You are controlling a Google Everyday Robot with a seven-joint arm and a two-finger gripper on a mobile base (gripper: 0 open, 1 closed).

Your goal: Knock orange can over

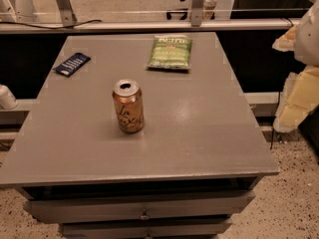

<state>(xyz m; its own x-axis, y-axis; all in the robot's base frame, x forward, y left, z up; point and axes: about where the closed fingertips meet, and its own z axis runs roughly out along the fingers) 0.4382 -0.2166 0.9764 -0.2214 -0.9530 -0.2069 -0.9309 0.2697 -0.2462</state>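
Note:
The orange can stands upright near the middle of the grey table, a little left of centre. It is shiny copper-orange with dark cursive lettering and a silver top with an open pull-tab hole. My gripper, pale white and yellow, hangs at the right edge of the view, beyond the table's right side. It is well to the right of the can and apart from it.
A green chip bag lies flat at the back of the table. A dark blue packet lies at the back left. Drawers sit under the tabletop. A metal rail runs behind the table. Speckled floor lies at the lower right.

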